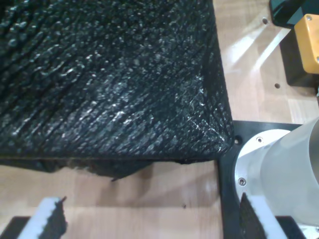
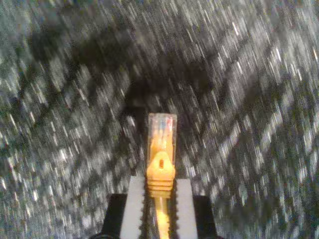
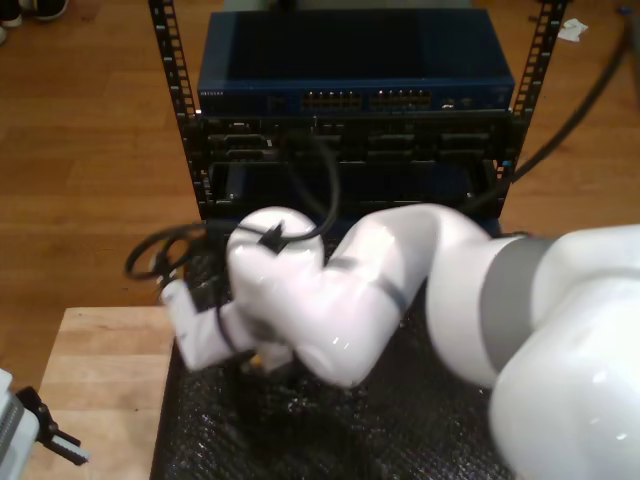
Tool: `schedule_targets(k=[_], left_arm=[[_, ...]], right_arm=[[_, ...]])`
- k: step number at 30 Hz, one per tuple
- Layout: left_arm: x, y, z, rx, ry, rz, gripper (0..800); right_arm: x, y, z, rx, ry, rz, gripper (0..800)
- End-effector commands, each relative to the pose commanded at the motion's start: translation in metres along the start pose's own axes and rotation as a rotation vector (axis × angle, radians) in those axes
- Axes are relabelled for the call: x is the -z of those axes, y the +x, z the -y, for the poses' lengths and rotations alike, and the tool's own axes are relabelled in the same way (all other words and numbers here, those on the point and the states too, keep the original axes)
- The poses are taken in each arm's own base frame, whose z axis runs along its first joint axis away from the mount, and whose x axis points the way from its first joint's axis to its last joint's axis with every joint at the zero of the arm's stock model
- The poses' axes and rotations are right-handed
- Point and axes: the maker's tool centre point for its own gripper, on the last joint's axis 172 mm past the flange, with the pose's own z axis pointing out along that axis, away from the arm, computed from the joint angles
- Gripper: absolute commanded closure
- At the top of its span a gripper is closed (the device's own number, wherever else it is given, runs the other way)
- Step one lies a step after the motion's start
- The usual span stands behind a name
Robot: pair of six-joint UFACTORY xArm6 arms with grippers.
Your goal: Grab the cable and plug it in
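Right, the thin yellow-orange network cable [image 2: 161, 164] w/ its small clear plastic clip plug sits pinched in my second gripper [image 2: 160, 209]: two pale serrated fingers [image 2: 135, 206] pressed together on the orange boot just behind the plug. Its long axis runs straight out along the gripper's line, plug end pointing away from the fingers, toward the black bubbly foam mat [image 2: 60, 99] that is blurred behind it. Plug tip hangs free of the fingers; can't tell if it touches the mat.

Over in the first wrist view, my first gripper [image 1: 149, 221] is spread wide, one pale toothed finger [image 1: 45, 219] well apart from the other, nothing between them. Below it lies pale wooden tabletop [image 1: 149, 199], the black mat's corner, a black base plate and the silver-white round base of an arm [image 1: 284, 169]; an orange-yellow block [image 1: 309, 37] sits further off.

From the exterior view, a big white arm [image 3: 400, 290] reaches in from the exterior view's right, elbow bent, forearm angled down toward the mat w/ its wrist end low at centre-left. A dab of yellow-orange shows under that wrist. Behind stands a dark blue rack-mounted network switch [image 3: 350, 75] w/ rows of ports, in a black metal rack [image 3: 180, 100], thick black cables [image 3: 160, 250] looping beside it. A pale gripper tip shows at the exterior view's lower left corner, over the wood.
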Motion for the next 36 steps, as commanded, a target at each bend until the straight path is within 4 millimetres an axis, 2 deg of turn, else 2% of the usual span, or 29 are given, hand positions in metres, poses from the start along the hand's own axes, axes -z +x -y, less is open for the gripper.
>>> schedule_targets(k=[5,11,16,25,30,36], left_arm=[[0.002,0.009,0.001,0.013,0.001,-0.023,0],[0.005,0.021,0.009,0.007,-0.019,-0.008,0],[-0.005,0.056,0.013,0.019,-0.063,-0.058,0],[-0.011,0.116,0.041,-0.027,-0.066,-0.109,0],[-0.028,0.145,0.047,-0.056,-0.105,-0.145,0],[-0.045,0.181,0.067,-0.091,-0.084,-0.206,0]], right_arm=[[0.027,-0.023,-0.004,-0.062,0.007,-0.001,794],[0.045,-0.051,0.002,-0.133,0.066,-0.044,794],[0.054,-0.074,0.011,-0.205,0.142,-0.133,794],[0.079,-0.12,0.04,-0.345,0.241,-0.211,794],[0.096,-0.13,0.053,-0.398,0.269,-0.253,794],[0.114,-0.135,0.058,-0.481,0.292,-0.348,794]])
